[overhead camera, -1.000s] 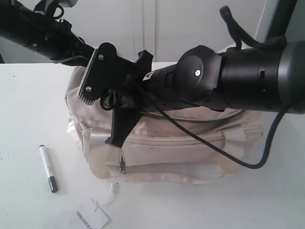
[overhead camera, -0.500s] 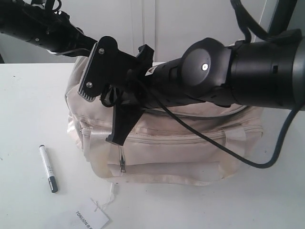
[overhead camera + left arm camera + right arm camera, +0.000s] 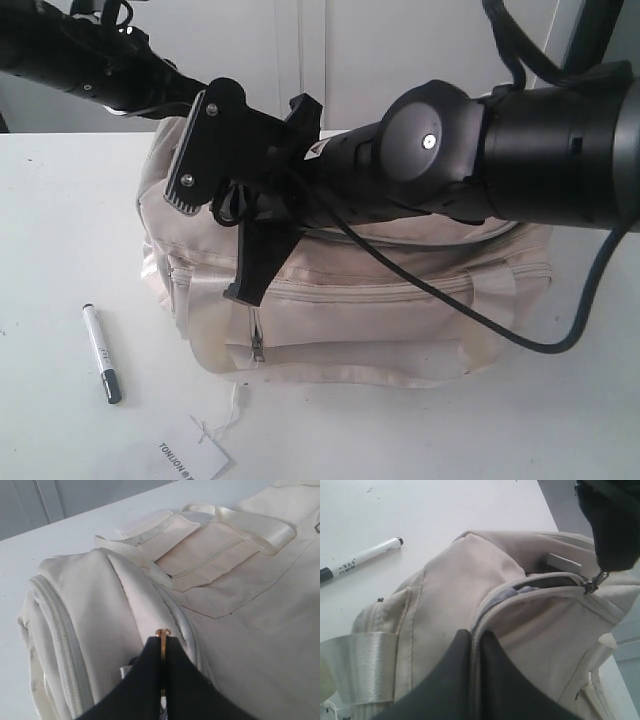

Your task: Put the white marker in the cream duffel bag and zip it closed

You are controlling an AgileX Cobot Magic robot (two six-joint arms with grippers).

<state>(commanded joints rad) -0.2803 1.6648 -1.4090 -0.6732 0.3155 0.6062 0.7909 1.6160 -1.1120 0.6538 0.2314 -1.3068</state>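
White marker (image 3: 101,353) lies on the table (image 3: 60,220), well away from both jaws. The left jaws pinch the zip pull (image 3: 162,634) and the right jaws clamp the cream duffel bag (image 3: 350,320) at its rim, now lifted slightly, so I'd say it is still being opened.

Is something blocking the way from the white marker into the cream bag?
Nothing lies between the white marker and the cream duffel bag on the table. But the zip opening is only a narrow gap, with the left gripper and right gripper shut at it.
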